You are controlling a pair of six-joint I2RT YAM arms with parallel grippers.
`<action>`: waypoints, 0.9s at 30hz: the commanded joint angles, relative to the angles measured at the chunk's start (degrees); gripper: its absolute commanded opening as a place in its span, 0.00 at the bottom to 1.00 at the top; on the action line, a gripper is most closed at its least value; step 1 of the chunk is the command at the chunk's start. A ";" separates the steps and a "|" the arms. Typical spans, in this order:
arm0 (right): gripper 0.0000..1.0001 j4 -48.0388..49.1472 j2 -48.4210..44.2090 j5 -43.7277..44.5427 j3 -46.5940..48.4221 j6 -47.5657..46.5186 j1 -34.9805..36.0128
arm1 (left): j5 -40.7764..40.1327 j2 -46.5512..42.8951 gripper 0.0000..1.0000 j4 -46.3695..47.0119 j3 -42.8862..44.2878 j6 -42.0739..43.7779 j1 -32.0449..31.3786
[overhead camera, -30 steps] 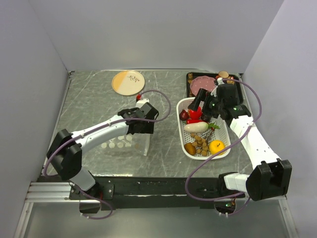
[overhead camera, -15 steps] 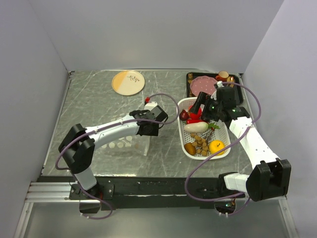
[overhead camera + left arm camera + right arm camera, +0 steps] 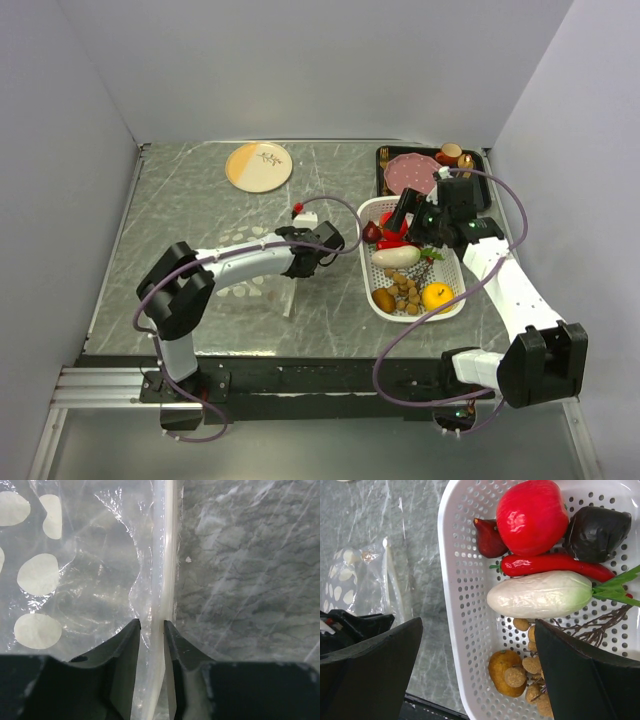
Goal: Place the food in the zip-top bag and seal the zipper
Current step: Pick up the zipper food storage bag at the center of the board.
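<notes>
The white perforated basket (image 3: 445, 580) on the right side of the table (image 3: 180, 200) holds all the food. At its far end a glossy red round fruit (image 3: 532, 515) sits between a small dark red piece (image 3: 487, 537) and a near-black lumpy piece (image 3: 597, 530). A red chili (image 3: 550, 565) lies just beside a white-and-green vegetable (image 3: 540, 595). A cluster of small brown nuts (image 3: 532, 665) and a brown oval (image 3: 502, 667) fill the near end, along with a yellow round fruit (image 3: 437, 295) in the near right corner.

Behind the basket a black tray (image 3: 383, 170) carries a pink plate (image 3: 410, 168), and an orange-and-cream plate (image 3: 258, 166) lies well apart at the far left.

The zip-top bag (image 3: 250, 285) lies on the table left of the basket, partly under the left arm. It is clear, crinkled film with white dots showing through, and no food can be seen inside it. The zipper (image 3: 165, 555) runs as a narrow white strip along the edge nearest the basket.

The left gripper (image 3: 151, 630) is pinched down on that strip. Its two fingers are almost together, with the strip and a fold of film filling the slit between them. The right gripper (image 3: 477, 627) hangs over the basket with its fingers spread wide and nothing between them.
</notes>
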 commanded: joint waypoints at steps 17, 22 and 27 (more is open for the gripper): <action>1.00 1.90 -1.86 0.23 -3.06 0.47 -0.25 | -3.22 -5.56 0.01 -2.90 3.39 -2.28 -0.57; 1.00 3.04 -1.51 -0.47 -3.94 1.00 -0.16 | -1.99 -11.97 0.01 -2.28 2.16 -1.32 -0.57; 1.00 6.19 -1.51 -4.25 -5.09 2.23 -0.25 | -1.46 -15.33 0.01 -1.84 0.58 -0.52 -0.57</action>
